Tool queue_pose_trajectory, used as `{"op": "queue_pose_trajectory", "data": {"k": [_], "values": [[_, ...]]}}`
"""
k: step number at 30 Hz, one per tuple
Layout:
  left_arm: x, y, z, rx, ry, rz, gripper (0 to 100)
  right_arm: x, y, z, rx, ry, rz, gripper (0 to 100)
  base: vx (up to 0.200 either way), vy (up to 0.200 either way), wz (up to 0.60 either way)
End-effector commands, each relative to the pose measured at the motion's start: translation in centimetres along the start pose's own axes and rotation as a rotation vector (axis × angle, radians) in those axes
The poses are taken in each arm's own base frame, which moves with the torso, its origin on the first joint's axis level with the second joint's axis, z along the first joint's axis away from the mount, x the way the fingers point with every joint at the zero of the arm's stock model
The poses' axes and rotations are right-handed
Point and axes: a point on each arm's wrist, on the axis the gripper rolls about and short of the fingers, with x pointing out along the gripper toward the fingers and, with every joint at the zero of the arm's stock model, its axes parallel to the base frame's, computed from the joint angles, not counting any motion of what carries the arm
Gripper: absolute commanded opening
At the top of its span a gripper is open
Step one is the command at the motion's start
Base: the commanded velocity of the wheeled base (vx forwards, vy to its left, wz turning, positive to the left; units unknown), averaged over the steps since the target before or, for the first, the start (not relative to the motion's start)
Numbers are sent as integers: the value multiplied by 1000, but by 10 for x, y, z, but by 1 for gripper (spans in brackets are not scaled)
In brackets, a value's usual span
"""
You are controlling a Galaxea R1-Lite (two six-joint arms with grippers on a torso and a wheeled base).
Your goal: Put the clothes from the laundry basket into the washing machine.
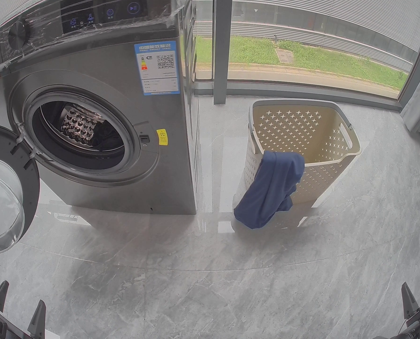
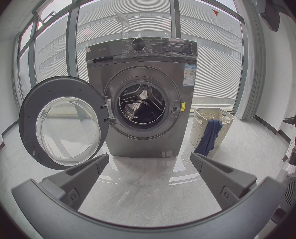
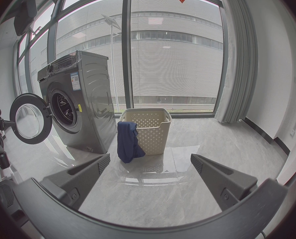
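Blue garment point(image 1: 271, 189) draped over near rim of cream basket point(image 1: 294, 101), hanging outside down to grey floor point(image 1: 219, 269), beside washing machine point(image 1: 172, 142) with door point(image 1: 5, 198) swung open. Left claw point(image 1: 21, 294) spread wide, empty; right claw point(image 1: 418, 278) likewise, both well apart from basket.

Nothing legible anywhere. On the washing machine point(image 1: 172, 175) front, up beside the door opening: blue-and-white label point(image 1: 156, 67) with coloured bars and a QR code, print too fine. Just below it, small yellow sticker point(image 1: 162, 137), unreadable. Along the top, control panel point(image 1: 104, 10) glowing with icons only.
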Motion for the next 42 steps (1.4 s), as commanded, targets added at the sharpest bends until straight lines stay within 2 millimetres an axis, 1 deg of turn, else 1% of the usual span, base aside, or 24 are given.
{"op": "queue_pose_trajectory", "data": {"k": [1, 7, 22, 28, 34, 40, 41, 42], "values": [[0, 0, -5, 1, 3, 0, 100, 1, 0, -5, 1, 8, 1, 100, 0, -200, 0], [0, 0, -5, 1, 5, 0, 100, 1, 0, -5, -1, 8, 1, 100, 0, 0, 0], [0, 0, -5, -2, 3, -2, 100, 1, 0, -5, 1, 8, -1, 100, 200, 0, 0], [0, 0, -5, -6, 3, -2, 100, 1, 0, -5, 4, 8, 1, 100, 0, 0, 0], [0, 0, -5, -7, 3, -2, 100, 1, 0, -5, 5, 8, -10, 100, 0, -200, 0], [0, 0, -5, -2, 3, -2, 100, 0, 0, -5, 2, 2, -10, 100, 0, 0, 0], [0, 0, -5, -1, 3, -2, 100, 0, 0, -1, -4, -19, -4, 100, 0, 0, 0], [0, 0, -5, -1, 3, -2, 100, -4, 0, 13, -6, -95, -5, 100, 0, 0, 0]]}}
